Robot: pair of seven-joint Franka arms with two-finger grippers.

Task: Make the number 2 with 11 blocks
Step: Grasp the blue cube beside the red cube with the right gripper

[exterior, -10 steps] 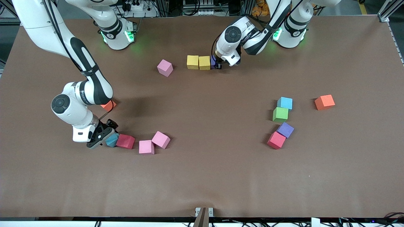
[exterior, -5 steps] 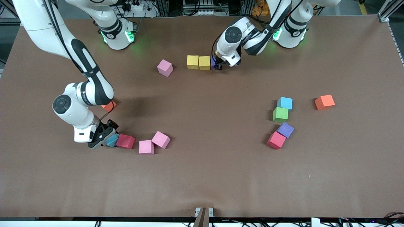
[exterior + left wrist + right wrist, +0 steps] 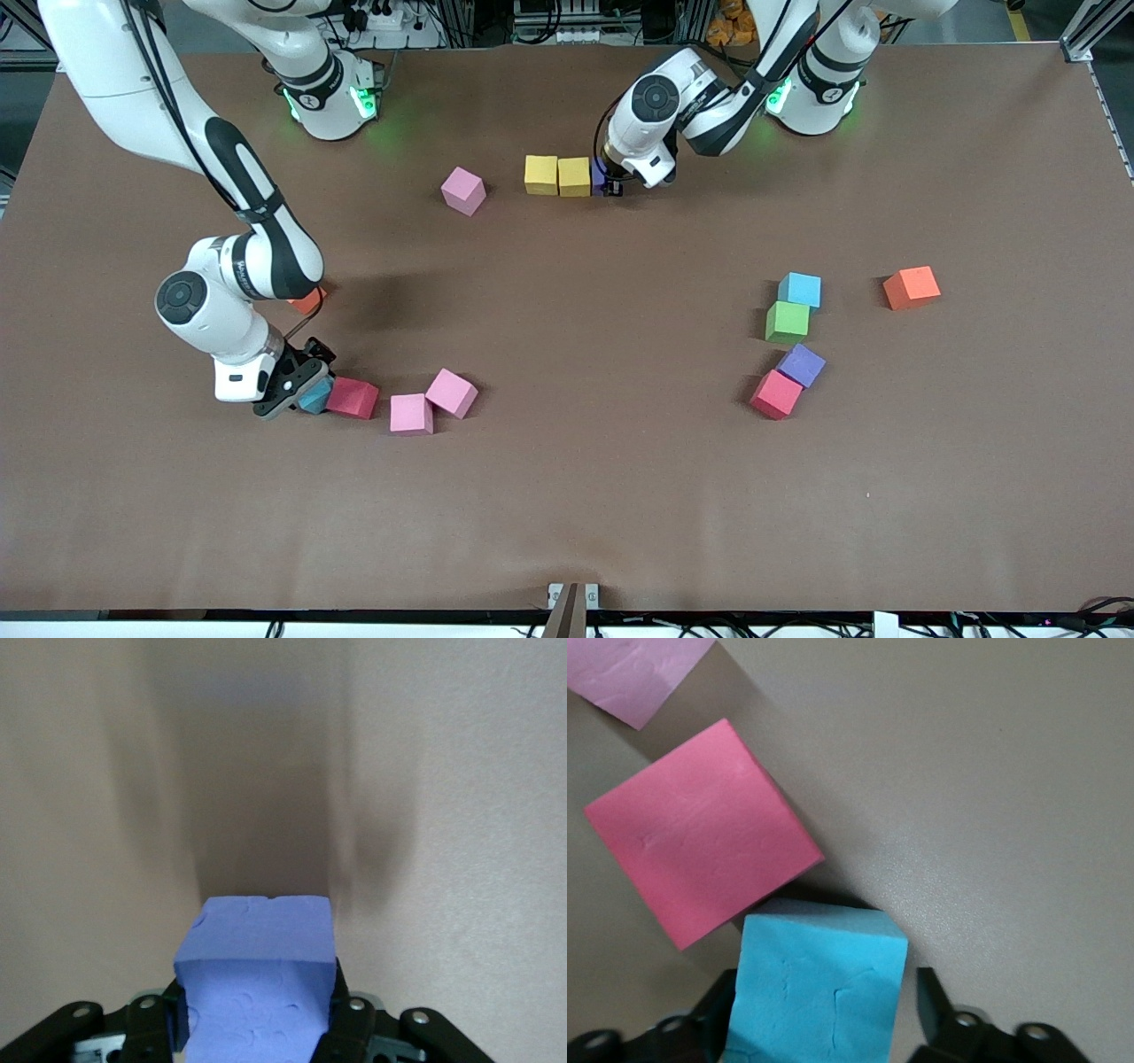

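My left gripper (image 3: 611, 182) (image 3: 257, 1014) is shut on a purple block (image 3: 257, 988) (image 3: 599, 176), held down at the table beside two yellow blocks (image 3: 557, 175) that stand in a row. My right gripper (image 3: 299, 392) (image 3: 824, 1010) is open astride a light blue block (image 3: 315, 395) (image 3: 819, 988) on the table. One finger touches the block and a gap shows at the other. A red block (image 3: 353, 398) (image 3: 700, 828) touches the light blue one's corner.
Two pink blocks (image 3: 431, 403) lie beside the red one, a third pink (image 3: 463, 190) near the yellow row. An orange block (image 3: 307, 301) peeks from under the right arm. Toward the left arm's end lie light blue (image 3: 800, 290), green (image 3: 787, 321), purple (image 3: 802, 364), red (image 3: 776, 394) and orange (image 3: 911, 287) blocks.
The right wrist has lowered slightly, and its fingers have drawn in around the light blue block. The left arm has not moved.
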